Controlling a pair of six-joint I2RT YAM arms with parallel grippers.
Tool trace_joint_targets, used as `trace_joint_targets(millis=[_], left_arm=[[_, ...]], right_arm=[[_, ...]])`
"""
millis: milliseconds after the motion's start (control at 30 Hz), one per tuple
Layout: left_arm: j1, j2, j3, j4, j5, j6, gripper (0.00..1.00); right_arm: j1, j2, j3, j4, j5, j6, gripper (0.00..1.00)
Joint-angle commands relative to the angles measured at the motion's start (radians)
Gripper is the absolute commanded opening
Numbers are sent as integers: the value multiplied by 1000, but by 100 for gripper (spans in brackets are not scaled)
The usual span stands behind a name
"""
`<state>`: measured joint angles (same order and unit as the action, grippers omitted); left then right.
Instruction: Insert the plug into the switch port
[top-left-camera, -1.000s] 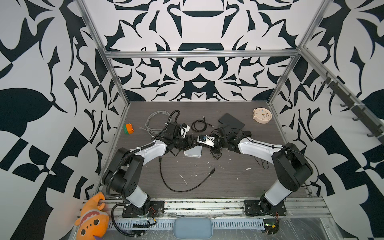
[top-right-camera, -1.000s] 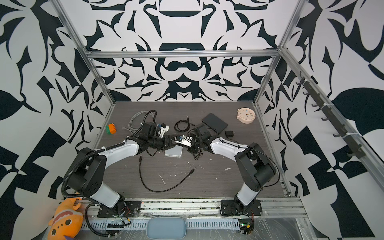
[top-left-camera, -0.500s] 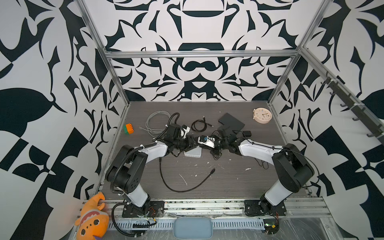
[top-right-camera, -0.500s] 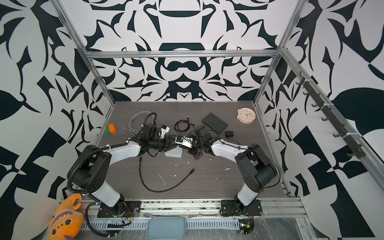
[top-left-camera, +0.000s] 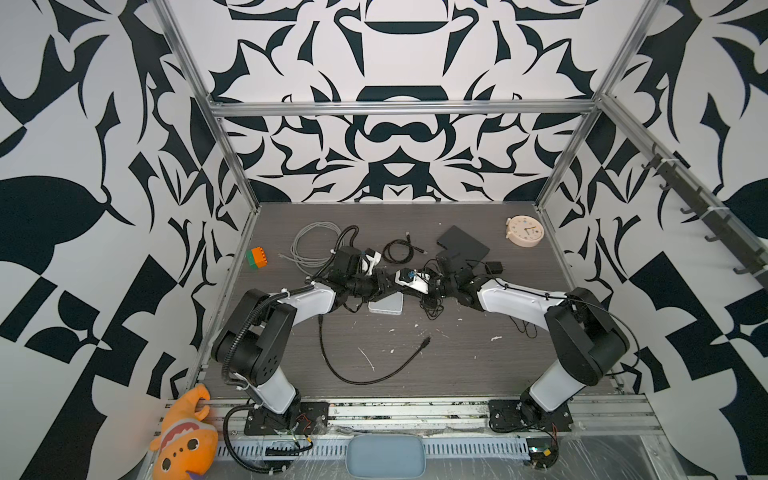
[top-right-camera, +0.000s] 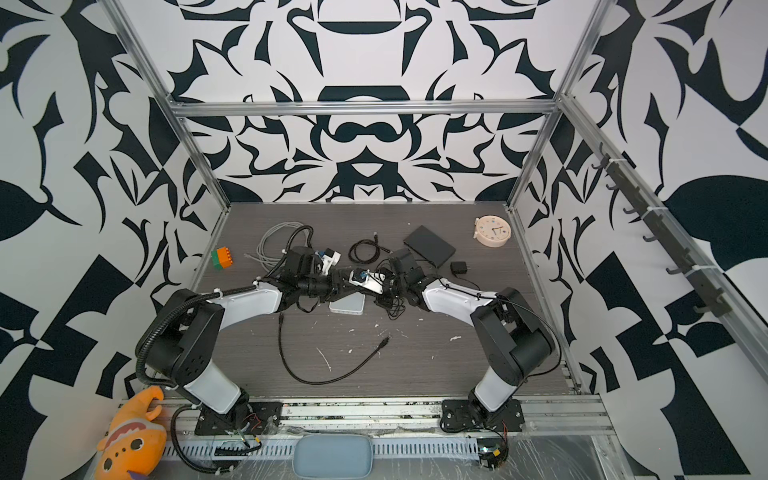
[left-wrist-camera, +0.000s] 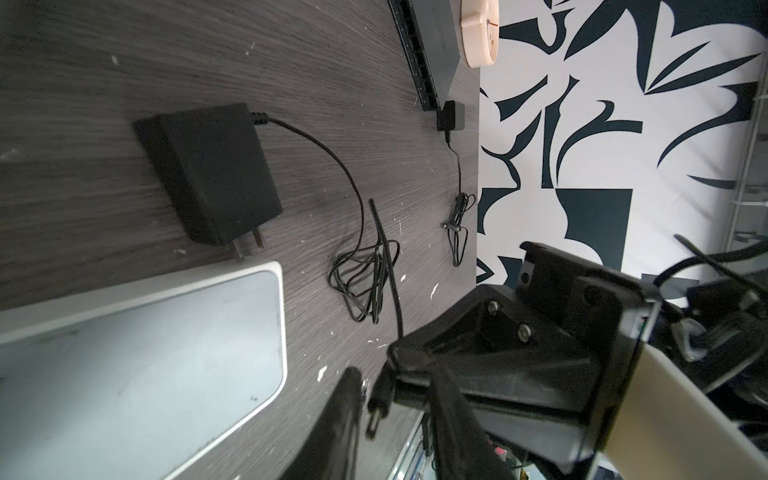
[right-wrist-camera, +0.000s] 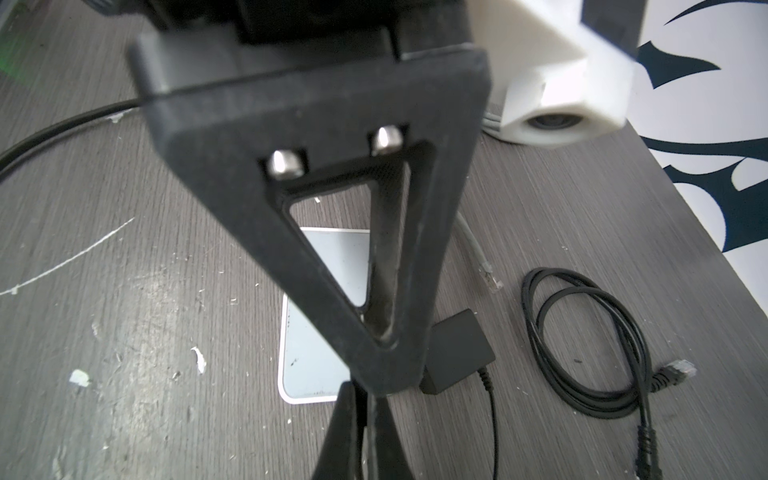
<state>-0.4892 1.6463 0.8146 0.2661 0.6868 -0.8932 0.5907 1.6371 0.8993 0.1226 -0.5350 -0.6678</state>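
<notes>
- Not inserted yet: the small black barrel plug (left-wrist-camera: 375, 411) hangs well above the dark wood-grain tabletop (left-wrist-camera: 124, 83). It is beside a corner of the white flat box with a pale grey top (left-wrist-camera: 124, 353), which I take for the switch.
- The right gripper (left-wrist-camera: 397, 358) has its jaws closed on the plug's rear end, where the thin black cord (left-wrist-camera: 388, 266) leaves it.
- The left gripper (left-wrist-camera: 390, 399) has its jaws partly open on either side of the plug, with a sliver of gap showing; I see no grip.
- Left to do, by my judgement: settle the grasp, find the port, line up, push in.
- No port on the white box shows in any view.
- A black flat box (left-wrist-camera: 442, 37) with a row of ports lies well apart; which box is meant I cannot tell.
- In both top views the arms cover the plug. The right wrist view is mostly filled by the other arm's blurred black jaw.
</notes>
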Motion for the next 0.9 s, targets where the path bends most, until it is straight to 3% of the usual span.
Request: trace_joint_targets(millis=[0, 633, 867], left_arm=[[0, 19, -15, 29, 29, -22, 28], [0, 24, 7, -8, 35, -26, 5], [-1, 14, 20, -46, 36, -6, 5]], right_arm=[[-1, -20, -3, 48, -16, 22, 0], [-1, -29, -30, 68, 25, 25, 0], [-16, -67, -83, 70, 64, -12, 23]])
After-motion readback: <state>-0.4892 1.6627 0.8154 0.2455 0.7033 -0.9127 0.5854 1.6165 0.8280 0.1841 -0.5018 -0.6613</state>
